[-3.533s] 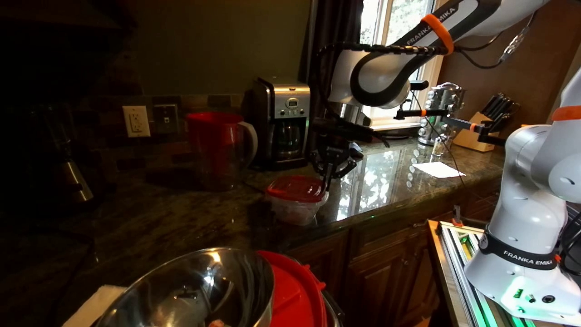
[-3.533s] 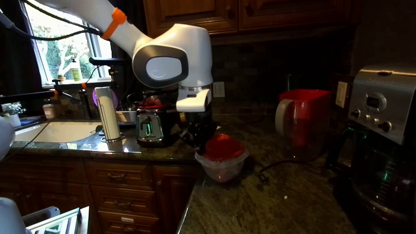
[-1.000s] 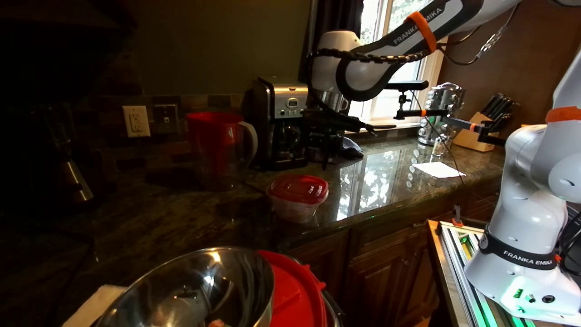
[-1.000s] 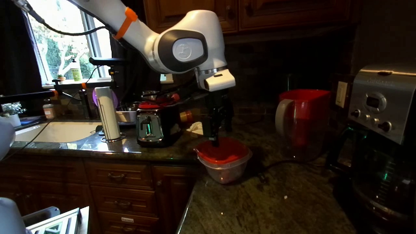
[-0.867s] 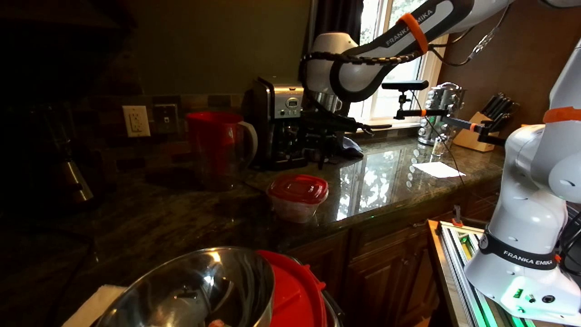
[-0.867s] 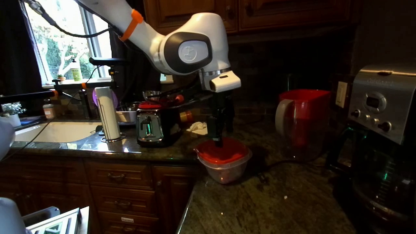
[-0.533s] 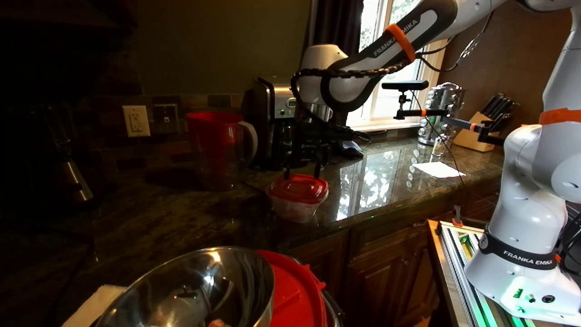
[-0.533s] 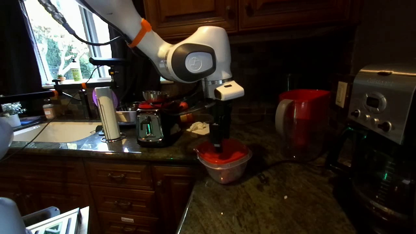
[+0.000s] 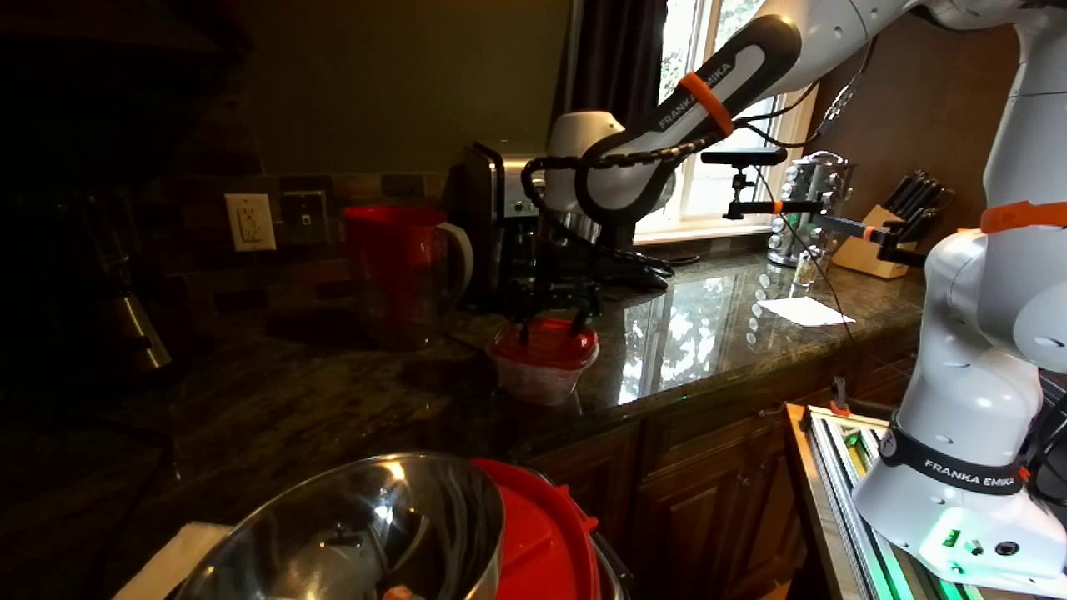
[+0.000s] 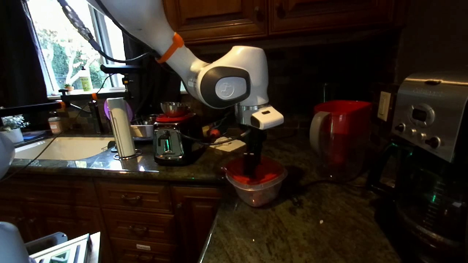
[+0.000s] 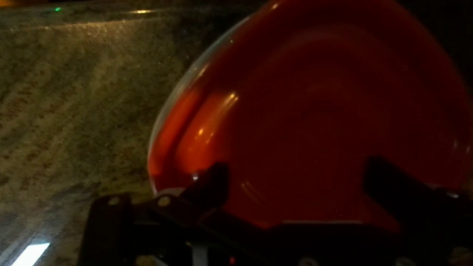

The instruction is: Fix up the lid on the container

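Worktop (image 10: 321,237): dark, glossy stone; carried the kitchen pieces below.

Robot arm (image 10: 226,87): white and black; bent down from above in both exterior views.

Coffee maker (image 10: 424,113): silver-faced, with knobs along its front.

Pitcher (image 10: 343,133): red inner part, clear body, pale handle; stood upright, apart from the work.

Container (image 10: 259,194): clear plastic; stood upright on the worktop, near the edge.

Lid (image 10: 270,171): red, rounded at the corners; lay on top of the container. A pale strip of container rim showed past one side in the wrist view; whether any corner had snapped home could not be told.

Hand (image 9: 551,331): black, two-fingered; fingers spread well apart, grasping nothing, over the lid.

Fingertips (image 11: 220,177): both were down at the lid's upper face, inside its outer edge; touching, to all appearance, though too dark to confirm.

Step in hand, as judged, was pressing the lid into its seat, probably late in the task. The next move called for a straight, firm push, then the same along the rim and corners; an off-centre push might have tipped or slid the container.

Differences from the frame half a second earlier: the hand sat lower, its fingertips showing well onto the lid's face rather than about its far rim; container and lid had shifted together, slightly, toward the pitcher's side; pitcher and coffee maker had kept their places.
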`<control>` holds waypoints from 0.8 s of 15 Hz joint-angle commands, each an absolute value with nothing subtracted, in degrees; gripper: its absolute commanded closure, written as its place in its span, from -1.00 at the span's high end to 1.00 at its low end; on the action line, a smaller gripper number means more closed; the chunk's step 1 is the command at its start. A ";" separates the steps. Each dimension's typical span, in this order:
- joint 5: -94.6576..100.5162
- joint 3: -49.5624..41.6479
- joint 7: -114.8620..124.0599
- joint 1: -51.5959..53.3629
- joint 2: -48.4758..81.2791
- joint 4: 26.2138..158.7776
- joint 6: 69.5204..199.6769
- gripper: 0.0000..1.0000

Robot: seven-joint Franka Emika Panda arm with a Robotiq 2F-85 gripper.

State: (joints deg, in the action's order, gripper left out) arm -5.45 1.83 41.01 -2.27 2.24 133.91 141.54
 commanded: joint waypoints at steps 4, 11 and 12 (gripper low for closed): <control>-8.97 0.13 35.61 -1.36 10.26 128.32 142.37 1.00; -0.83 -2.89 41.49 0.24 13.40 121.61 140.69 1.00; -0.68 -3.00 41.01 0.34 13.13 121.44 140.02 1.00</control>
State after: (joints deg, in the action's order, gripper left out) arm -3.17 -1.27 39.42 -1.12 11.03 123.96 142.03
